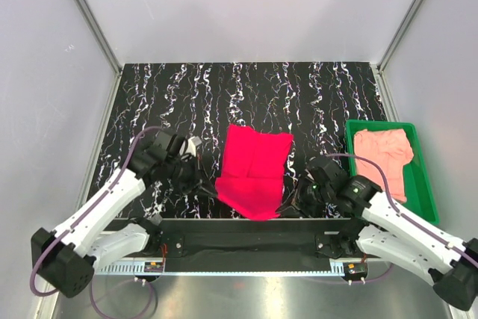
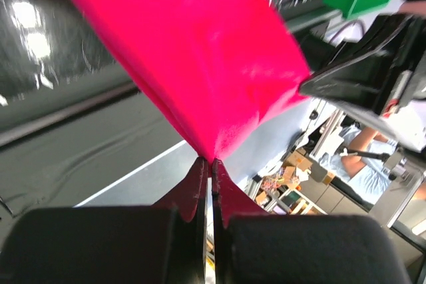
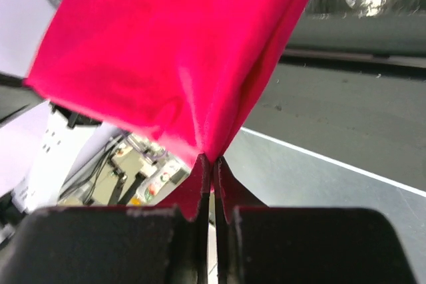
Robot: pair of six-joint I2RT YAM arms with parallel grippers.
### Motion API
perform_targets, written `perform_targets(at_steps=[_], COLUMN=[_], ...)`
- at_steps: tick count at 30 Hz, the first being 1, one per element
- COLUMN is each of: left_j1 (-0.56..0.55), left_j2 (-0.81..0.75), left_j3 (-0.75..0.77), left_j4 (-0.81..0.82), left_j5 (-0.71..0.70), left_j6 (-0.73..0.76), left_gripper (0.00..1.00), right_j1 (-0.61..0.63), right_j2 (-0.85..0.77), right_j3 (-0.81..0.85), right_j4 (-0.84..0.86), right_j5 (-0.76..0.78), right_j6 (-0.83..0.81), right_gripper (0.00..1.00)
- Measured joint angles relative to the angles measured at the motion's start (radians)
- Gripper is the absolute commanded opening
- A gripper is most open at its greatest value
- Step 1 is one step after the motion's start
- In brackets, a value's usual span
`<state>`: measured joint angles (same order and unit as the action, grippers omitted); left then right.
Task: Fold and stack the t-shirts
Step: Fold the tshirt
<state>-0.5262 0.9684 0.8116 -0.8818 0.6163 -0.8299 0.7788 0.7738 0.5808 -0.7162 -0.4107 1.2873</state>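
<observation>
The crimson-red t-shirt [image 1: 254, 169] lies partly folded in the middle of the marbled table, its near edge lifted at the front. My left gripper [image 1: 211, 189] is shut on the shirt's near left corner; the left wrist view shows its jaws [image 2: 212, 161] pinching the red cloth [image 2: 200, 58]. My right gripper [image 1: 290, 205] is shut on the near right corner; the right wrist view shows its jaws [image 3: 212, 158] pinching the red cloth [image 3: 173, 51]. The salmon-pink t-shirt [image 1: 385, 156] lies crumpled in the green tray [image 1: 426, 192] at the right.
The black marbled table [image 1: 179, 102] is bounded by grey walls at the left, back and right. The green tray stands against the right wall. The table's front edge and the arms' base rail [image 1: 239, 240] run just under the lifted cloth.
</observation>
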Motion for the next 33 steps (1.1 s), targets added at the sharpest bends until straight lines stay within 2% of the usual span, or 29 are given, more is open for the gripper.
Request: perform_targets(at_steps=[3, 11, 22, 33], left_j1=[0.038, 0.13, 0.153, 0.178], left_j2=[0.077, 0.211, 0.412, 0.61], left_j3=[0.08, 0.236, 0.415, 0.615], left_j4=[-0.011, -0.023, 0.028, 0.053], left_j5=[0.0, 0.009, 0.017, 0.033], left_j6=[0.034, 0.115, 0.099, 0.097], left_gripper=[0.0, 0.0, 0.0, 0.0], right_j1=[-0.053, -0.299, -0.457, -0.598], right_j2=[0.084, 0.24, 0.437, 0.584], right_j3=[0.07, 0.27, 0.377, 0.471], right_j4=[-0.016, -0.038, -0.044, -0.051], right_j5=[-0.002, -0.08, -0.239, -0.393], right_j6=[-0.039, -0.238, -0.396, -0.472], right_gripper=[0.0, 0.0, 0.0, 0.0])
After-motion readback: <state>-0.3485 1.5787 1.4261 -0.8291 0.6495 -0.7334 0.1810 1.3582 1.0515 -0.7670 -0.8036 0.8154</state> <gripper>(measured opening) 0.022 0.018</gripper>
